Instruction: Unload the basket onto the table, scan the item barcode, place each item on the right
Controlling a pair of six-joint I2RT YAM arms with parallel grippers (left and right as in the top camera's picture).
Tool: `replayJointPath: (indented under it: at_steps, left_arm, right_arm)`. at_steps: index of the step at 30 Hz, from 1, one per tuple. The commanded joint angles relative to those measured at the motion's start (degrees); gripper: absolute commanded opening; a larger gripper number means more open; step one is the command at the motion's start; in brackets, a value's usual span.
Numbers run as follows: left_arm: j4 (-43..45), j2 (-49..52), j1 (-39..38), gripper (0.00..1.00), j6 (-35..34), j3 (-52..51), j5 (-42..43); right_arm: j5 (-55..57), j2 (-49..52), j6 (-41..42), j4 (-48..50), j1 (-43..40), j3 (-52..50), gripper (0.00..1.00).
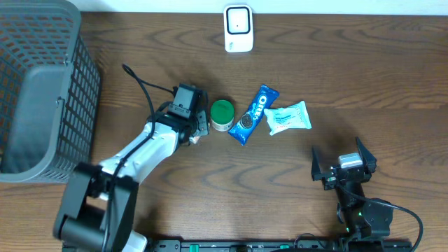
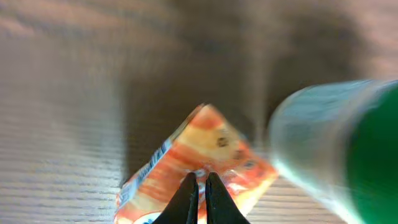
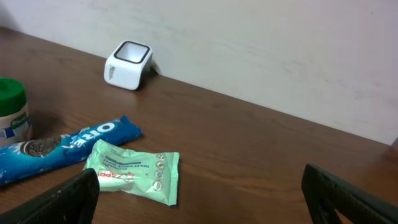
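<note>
The left end effector (image 2: pixel 201 178) was closed over the lower edge of an orange snack packet (image 2: pixel 205 146), its two fingertips nearly together with nothing between them. The packet's far corner pointed up and away from the fingers. Whether it was clear of the counter (image 1: pixel 350 70) could not be told from the blurred wrist view. A jar (image 1: pixel 222 115) with a green lid stood just to the right of that end effector, near enough to fill the right edge of its camera. Beyond the jar lay an Oreo pack (image 1: pixel 254 114) and then a green pouch (image 1: pixel 288 117). The scanner (image 1: pixel 238 29) sat well ahead of the left end effector and a little to its right, against the far edge of the counter. A grey basket (image 1: pixel 42 91) was off to its left. The right end effector (image 1: pixel 340 157) was released, jaws wide with nothing between them, and the pouch lay ahead of it to the left. The step in hand looked like the pick: the item was not yet gripped. The next move probably called for opening the left end effector again. No view showed the barcode, so which face to present was uncertain. A thin wrapper held by one edge could well sag or slip.
</note>
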Motion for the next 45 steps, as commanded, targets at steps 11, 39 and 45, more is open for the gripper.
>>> replayJointPath:
  at_steps: [11,39,45]
  left_arm:
    - [-5.53,-9.99,0.02,0.69,5.27,9.9,-4.72]
    - [-6.34,-54.93,1.64,0.98,43.5,37.2,-49.31]
    - [-1.92,-57.94,9.22,0.98,42.71,37.2,-56.94]
  right_arm:
    - [0.04,-0.33,-0.07,-0.24,-0.17,-0.07,0.99]
    - [0.04,-0.33,-0.09,-0.24,-0.17,-0.07,0.99]
    - [0.04,-0.33,-0.07,-0.22,-0.17,-0.07,0.99]
